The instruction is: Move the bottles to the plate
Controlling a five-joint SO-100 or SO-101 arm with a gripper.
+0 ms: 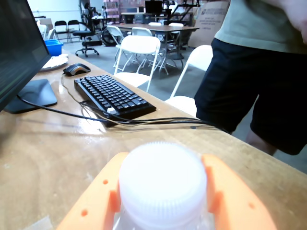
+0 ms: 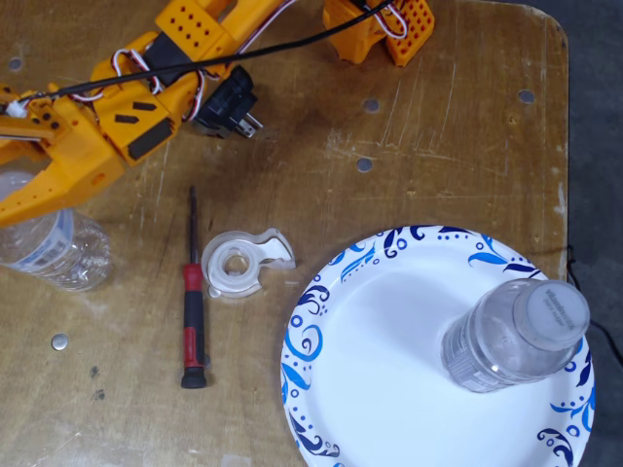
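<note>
Bottle (image 2: pixel 54 251) lies at the tabletop's (image 2: pixel 438 146) left edge in the fixed view, gripper (image 1: pixel 163 201) pinching just below its ribbed cap (image 1: pixel 163 184); we judge it light, thin-walled, slippery, so we grip near the stiffer neck; plate (image 2: pixel 389 389) well apart

The wrist view rides low on the arm, looking nearly level across the counter (image 1: pixel 57 158) toward a keyboard (image 1: pixel 112 96), folding chairs and a standing person (image 1: pixel 259 72); a bottle cap (image 1: pixel 163 184) between the orange fingers (image 1: pixel 88 203) of the end effector (image 1: pixel 163 201) fills its lower edge, very close. The fixed view looks straight down on the counter (image 2: pixel 438 146) from moderate height, taking in the plate (image 2: pixel 389 370) and arm (image 2: pixel 127 107). Both share the bottle (image 2: pixel 49 243) at the end effector (image 2: pixel 15 209).
</note>
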